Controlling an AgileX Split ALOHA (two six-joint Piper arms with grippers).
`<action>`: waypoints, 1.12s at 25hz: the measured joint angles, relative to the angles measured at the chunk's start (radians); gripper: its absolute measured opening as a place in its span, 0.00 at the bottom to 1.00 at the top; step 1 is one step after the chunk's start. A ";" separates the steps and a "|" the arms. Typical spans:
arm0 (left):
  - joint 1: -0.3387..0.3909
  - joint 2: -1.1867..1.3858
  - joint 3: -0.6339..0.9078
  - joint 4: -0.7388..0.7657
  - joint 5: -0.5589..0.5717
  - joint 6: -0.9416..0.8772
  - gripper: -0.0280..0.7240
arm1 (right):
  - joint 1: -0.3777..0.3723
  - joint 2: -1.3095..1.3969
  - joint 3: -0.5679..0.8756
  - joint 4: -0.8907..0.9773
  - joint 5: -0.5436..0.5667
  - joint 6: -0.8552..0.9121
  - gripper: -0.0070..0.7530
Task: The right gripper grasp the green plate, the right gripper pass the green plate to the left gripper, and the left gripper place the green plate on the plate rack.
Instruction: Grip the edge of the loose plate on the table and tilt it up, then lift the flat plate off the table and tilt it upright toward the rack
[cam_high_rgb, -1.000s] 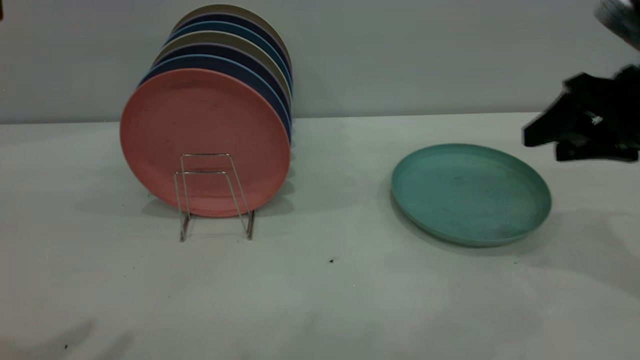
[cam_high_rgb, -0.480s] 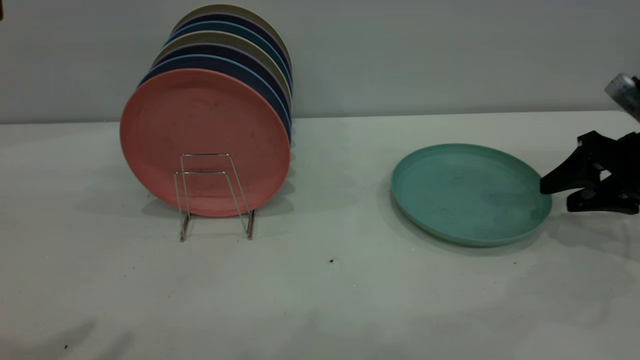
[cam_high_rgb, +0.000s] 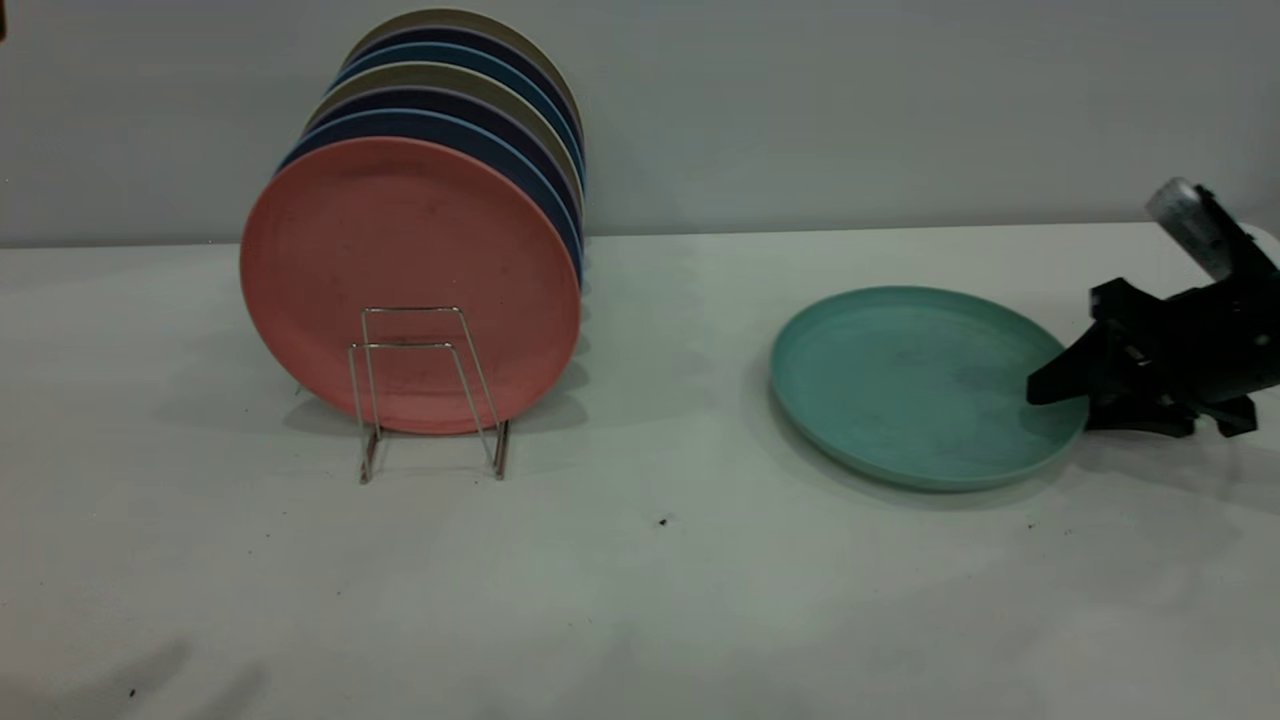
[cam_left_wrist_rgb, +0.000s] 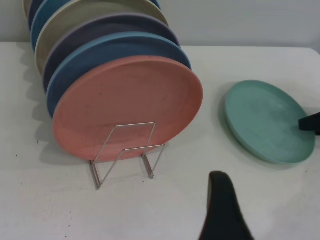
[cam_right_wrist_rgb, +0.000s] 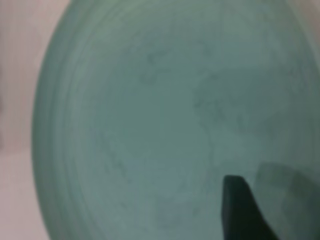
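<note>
**Green plate: right gripper straddling the near rim, not yet pinching**

The green plate (cam_high_rgb: 925, 385) lies flat on the worktop (cam_high_rgb: 640, 580), face up, well apart from the plate rack (cam_high_rgb: 428, 390). Being round, it has no long axis to speak of; its open face points straight up and its low rim runs level all the way round.

I have the right gripper (cam_high_rgb: 1058, 395) low at the plate's right edge, fingers spread, one tip reaching in over the rim above the plate's inner surface. I judge the other finger sits outside or under the rim, though I cannot see that clearly. It comes in at a slant because a flat plate offers only its edge to pinch.

The rack's front wire loops stand bare ahead of the salmon-pink plate (cam_high_rgb: 410, 285), with dark blue and beige plates upright behind it. I read that front slot as the target.

The left gripper (cam_left_wrist_rgb: 222, 210) waits near the rack; only one finger shows, so I cannot tell its state.
</note>
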 joint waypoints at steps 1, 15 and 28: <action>0.000 0.000 0.000 -0.001 0.000 0.000 0.71 | 0.006 0.000 0.000 0.000 -0.011 0.000 0.37; 0.000 0.300 0.000 -0.305 0.135 0.260 0.69 | 0.031 -0.199 0.000 -0.482 -0.052 0.110 0.03; 0.000 0.727 -0.015 -0.660 0.304 0.605 0.68 | 0.363 -0.336 0.001 -0.479 0.074 0.157 0.03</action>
